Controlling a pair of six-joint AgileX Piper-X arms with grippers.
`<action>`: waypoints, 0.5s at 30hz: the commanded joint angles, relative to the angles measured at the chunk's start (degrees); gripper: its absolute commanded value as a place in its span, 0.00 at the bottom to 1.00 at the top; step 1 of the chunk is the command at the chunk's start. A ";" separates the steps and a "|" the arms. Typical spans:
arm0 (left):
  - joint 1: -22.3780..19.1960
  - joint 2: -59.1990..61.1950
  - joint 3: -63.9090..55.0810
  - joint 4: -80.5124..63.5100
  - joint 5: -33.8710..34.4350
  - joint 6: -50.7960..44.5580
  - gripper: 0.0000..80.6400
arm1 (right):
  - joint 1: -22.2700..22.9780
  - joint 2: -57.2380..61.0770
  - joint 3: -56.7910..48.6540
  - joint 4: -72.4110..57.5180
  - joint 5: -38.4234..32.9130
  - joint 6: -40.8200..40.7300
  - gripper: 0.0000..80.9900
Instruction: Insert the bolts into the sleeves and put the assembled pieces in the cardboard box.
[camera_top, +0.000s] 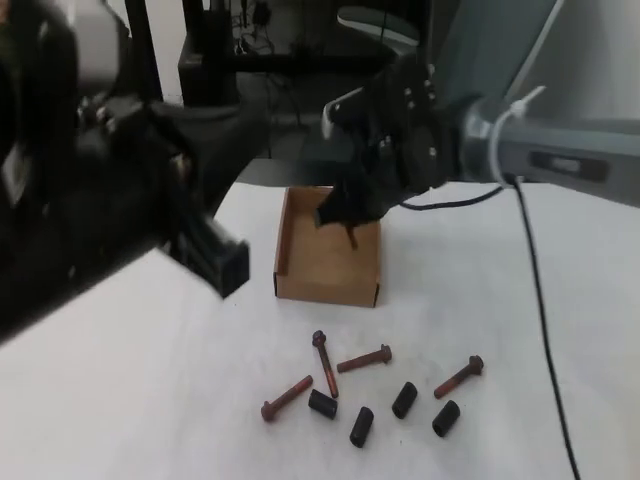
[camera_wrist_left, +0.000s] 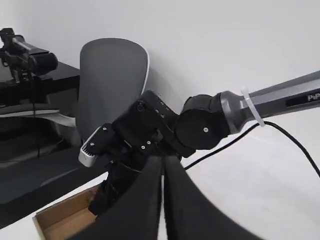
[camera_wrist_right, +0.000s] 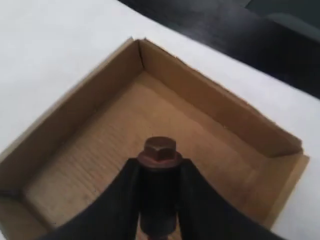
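My right gripper (camera_wrist_right: 159, 172) is shut on a rusty hex-head bolt (camera_wrist_right: 160, 150), head up, with something dark around its shank between the fingers. It hangs over the inside of the open cardboard box (camera_wrist_right: 95, 150). In the high view the right gripper (camera_top: 346, 226) sits above the box (camera_top: 328, 285) with the bolt tip (camera_top: 352, 238) pointing down. Several loose bolts (camera_top: 364, 358) and several black sleeves (camera_top: 361, 426) lie on the white table in front of the box. My left gripper (camera_wrist_left: 162, 200) is shut on nothing, raised to the left of the box.
The left arm (camera_top: 110, 200) looms large at the left of the high view. A black cable (camera_top: 540, 290) hangs from the right arm across the table's right side. Dark furniture and a grey chair (camera_wrist_left: 112, 80) stand behind the bench.
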 joint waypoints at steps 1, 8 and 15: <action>0.03 -2.92 2.64 0.20 -1.06 0.35 0.02 | -0.27 3.00 -3.83 5.10 1.75 -0.46 0.01; 0.03 -4.08 5.23 0.09 -2.11 0.35 0.02 | -0.57 4.24 -4.20 7.83 3.52 -0.30 0.35; 0.03 -4.08 5.22 -1.91 -2.36 0.35 0.02 | -0.33 3.55 -7.80 8.64 2.64 2.56 0.85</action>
